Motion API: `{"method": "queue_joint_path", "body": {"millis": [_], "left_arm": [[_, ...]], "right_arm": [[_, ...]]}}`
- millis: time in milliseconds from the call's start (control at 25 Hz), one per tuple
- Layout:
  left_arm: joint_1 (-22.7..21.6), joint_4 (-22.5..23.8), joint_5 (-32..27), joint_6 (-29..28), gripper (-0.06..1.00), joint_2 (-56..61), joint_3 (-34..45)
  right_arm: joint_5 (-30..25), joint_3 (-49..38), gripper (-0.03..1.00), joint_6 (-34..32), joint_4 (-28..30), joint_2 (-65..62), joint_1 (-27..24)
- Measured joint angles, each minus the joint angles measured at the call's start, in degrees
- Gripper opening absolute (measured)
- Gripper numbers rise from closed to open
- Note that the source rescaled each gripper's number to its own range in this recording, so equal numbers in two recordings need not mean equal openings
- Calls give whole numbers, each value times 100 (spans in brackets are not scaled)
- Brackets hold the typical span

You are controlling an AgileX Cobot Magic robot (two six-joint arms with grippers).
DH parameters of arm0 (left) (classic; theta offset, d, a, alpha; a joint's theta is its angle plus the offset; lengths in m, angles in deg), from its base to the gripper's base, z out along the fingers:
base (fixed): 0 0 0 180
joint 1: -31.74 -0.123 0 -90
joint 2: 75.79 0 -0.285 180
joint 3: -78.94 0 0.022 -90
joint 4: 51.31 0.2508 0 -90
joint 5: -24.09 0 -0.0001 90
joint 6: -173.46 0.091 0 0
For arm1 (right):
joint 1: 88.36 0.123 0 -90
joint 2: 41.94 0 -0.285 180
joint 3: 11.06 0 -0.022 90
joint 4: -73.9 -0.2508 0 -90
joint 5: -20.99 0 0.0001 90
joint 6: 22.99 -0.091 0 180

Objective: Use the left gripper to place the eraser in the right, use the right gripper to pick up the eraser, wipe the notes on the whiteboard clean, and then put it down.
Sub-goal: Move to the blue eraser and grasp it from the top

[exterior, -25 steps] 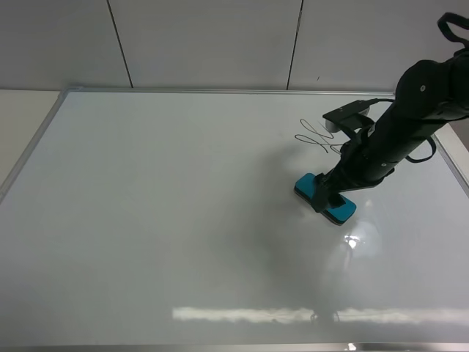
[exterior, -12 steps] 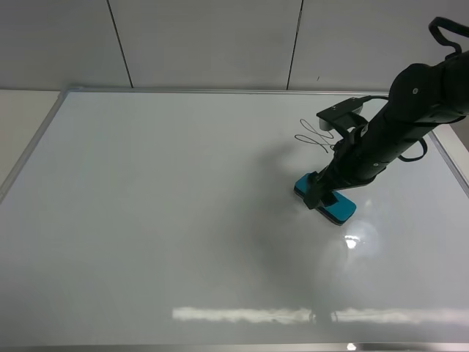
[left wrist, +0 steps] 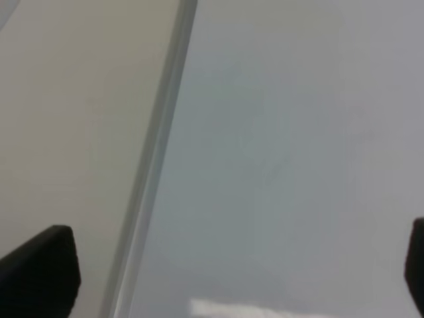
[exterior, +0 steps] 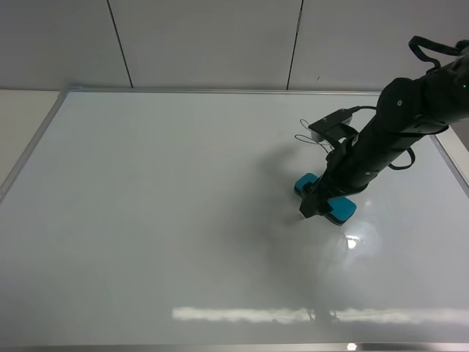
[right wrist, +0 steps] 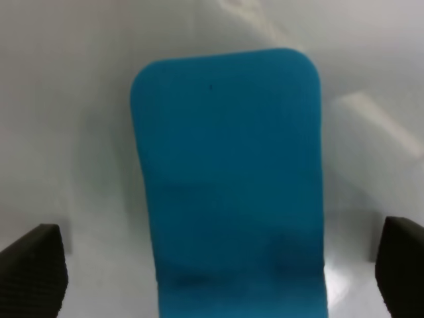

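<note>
Teal eraser (right wrist: 228, 179) lies flat on the whiteboard (exterior: 146, 220) near the notes (exterior: 303, 130). We see the right gripper (exterior: 311, 207) has slid further over it, jaws wide astride, unclosed: pickup is next. Our left gripper (left wrist: 228, 268) hangs open at the board's frame.

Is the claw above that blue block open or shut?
Open. The right gripper has its fingertips wide apart, either side of the eraser, with bare whiteboard showing around its edges.

We see a grey panelled wall (exterior: 205, 44) at the back; two dark seams (exterior: 120, 44) divide it; a beige tabletop (exterior: 18, 125) lies left.
</note>
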Motion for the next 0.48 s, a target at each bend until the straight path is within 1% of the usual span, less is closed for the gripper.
{"method": "queue_joint_path", "body": {"millis": [240,280,320,360,400,440,480], "left_arm": [[0,0,0,0,100,0,0],[0,0,0,0,100,0,0],[0,0,0,0,100,0,0],[0,0,0,0,100,0,0],[0,0,0,0,100,0,0],[0,0,0,0,100,0,0],[0,0,0,0,100,0,0]], "right_arm": [[78,0,85,145,-136,6,0],[80,0,83,152,-140,6,0],[85,0,79,165,-140,6,0],[85,0,79,165,-140,6,0],[92,0,69,169,-140,6,0],[92,0,52,181,-140,6,0],[109,0,1,181,-140,6,0]]}}
